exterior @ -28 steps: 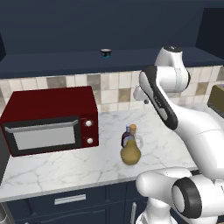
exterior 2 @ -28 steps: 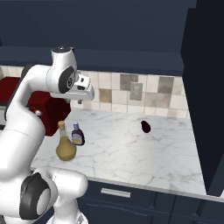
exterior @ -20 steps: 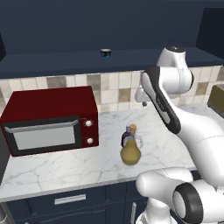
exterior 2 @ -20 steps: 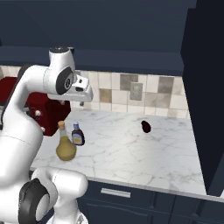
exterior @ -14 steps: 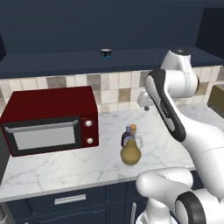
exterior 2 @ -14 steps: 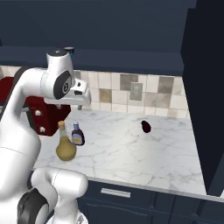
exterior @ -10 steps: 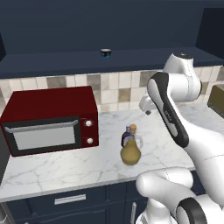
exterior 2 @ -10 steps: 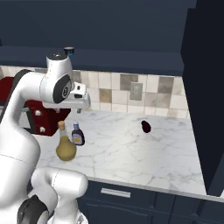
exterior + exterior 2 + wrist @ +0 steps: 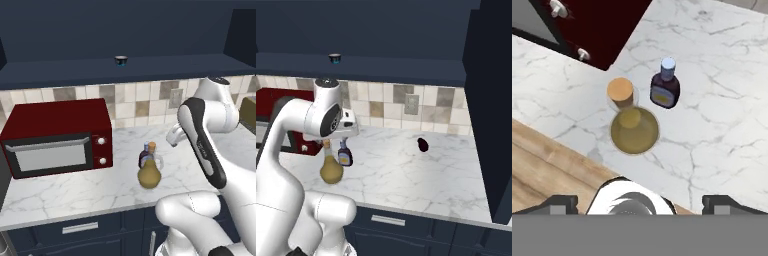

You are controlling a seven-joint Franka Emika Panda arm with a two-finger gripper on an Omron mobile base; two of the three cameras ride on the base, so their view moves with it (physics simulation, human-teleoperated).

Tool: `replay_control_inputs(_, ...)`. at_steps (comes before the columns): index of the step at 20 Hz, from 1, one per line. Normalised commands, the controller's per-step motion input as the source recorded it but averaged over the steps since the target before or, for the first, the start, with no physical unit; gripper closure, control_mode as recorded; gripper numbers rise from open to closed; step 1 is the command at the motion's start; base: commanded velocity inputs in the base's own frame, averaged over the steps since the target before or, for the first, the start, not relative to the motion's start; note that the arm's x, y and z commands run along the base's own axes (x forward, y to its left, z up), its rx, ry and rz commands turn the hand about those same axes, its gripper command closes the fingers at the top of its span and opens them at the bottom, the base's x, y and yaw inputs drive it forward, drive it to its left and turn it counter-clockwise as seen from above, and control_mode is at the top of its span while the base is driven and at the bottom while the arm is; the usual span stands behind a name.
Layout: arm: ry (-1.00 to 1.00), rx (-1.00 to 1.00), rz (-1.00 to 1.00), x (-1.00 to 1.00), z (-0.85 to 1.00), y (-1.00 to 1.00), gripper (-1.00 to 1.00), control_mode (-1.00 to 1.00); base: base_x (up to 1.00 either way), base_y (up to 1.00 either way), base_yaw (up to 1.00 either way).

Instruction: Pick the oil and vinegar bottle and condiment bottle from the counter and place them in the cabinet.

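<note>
Arm had swung over toward the oil and vinegar bottle (image 9: 631, 125) and condiment bottle (image 9: 665, 89) on the table (image 9: 722, 115), fingers (image 9: 559, 202) spread wide, nothing grabbed yet.

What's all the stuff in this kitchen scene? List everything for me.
oil and vinegar bottle: one, amber, cork stopper, on the counter
condiment bottle: one, dark purple-brown, pale cap, just beside the flask
microwave: one, red, counter's left end
small dark object: one, counter, near the tiled wall
small dark cup: one, on the cabinet ledge
gripper: one, dark fingertips wide apart, open, above both bottles
</note>
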Motion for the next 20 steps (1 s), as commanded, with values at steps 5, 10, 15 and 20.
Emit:
replay_control_inputs(5, -0.02, 0.07, 0.27, -0.10, -0.28, -0.12, -1.00, -1.00, 0.00, 0.00, 0.00)
replay_control_inputs(10, -0.02, 0.11, 0.29, 0.00, -0.16, -0.11, -1.00, -1.00, 0.00, 0.00, 0.00)
replay_control_inputs(15, -0.01, 0.13, 0.26, 0.00, -0.02, -0.01, -1.00, -1.00, 0.00, 0.00, 0.00)
replay_control_inputs(20, -0.02, 0.08, 0.25, 0.01, -0.07, 0.00, -1.00, -1.00, 0.00, 0.00, 0.00)
